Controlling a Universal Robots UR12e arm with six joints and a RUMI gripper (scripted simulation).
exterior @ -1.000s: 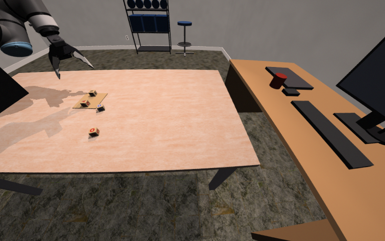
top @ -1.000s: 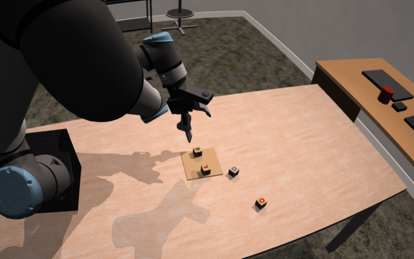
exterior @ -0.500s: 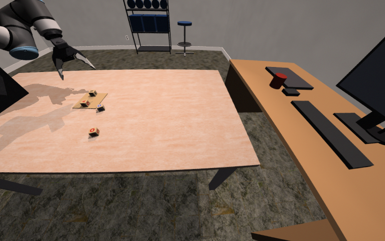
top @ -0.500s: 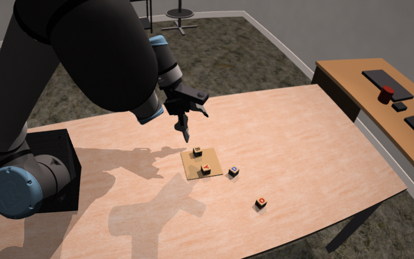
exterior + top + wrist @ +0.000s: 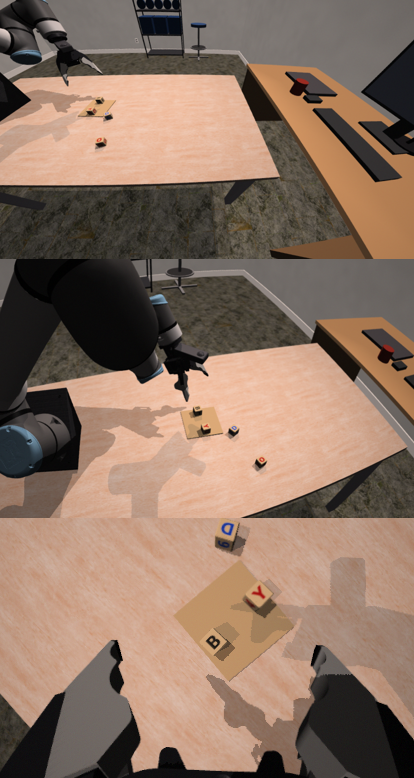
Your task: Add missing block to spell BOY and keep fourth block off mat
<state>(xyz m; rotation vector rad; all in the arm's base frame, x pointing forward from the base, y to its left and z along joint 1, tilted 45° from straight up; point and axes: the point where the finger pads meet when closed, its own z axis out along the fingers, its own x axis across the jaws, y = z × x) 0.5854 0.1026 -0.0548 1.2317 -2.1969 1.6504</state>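
Observation:
A tan mat [image 5: 214, 415] [image 5: 108, 103] [image 5: 210, 608] lies on the table. On it stand the B block [image 5: 197, 410] [image 5: 99, 99] [image 5: 215, 641] and the Y block [image 5: 205, 427] [image 5: 91, 110] [image 5: 258, 594], apart from each other, letters on top. The D block [image 5: 234, 430] [image 5: 107, 115] [image 5: 227, 534] stands on the table just beside the mat's edge. The O block [image 5: 261, 461] [image 5: 100, 141] stands alone farther off, letter on top; it is out of the wrist view. My gripper [image 5: 196, 385] [image 5: 83, 77] [image 5: 215, 644] is open and empty, hanging well above the table near the B block.
The robot's black base block [image 5: 51, 429] stands at the table's near left. A side desk [image 5: 351, 335] [image 5: 305, 128] to the right carries a red cylinder [image 5: 385, 353] [image 5: 298, 86], dark pads, a keyboard and a monitor. A shelf and a stool [image 5: 198, 36] stand by the far wall.

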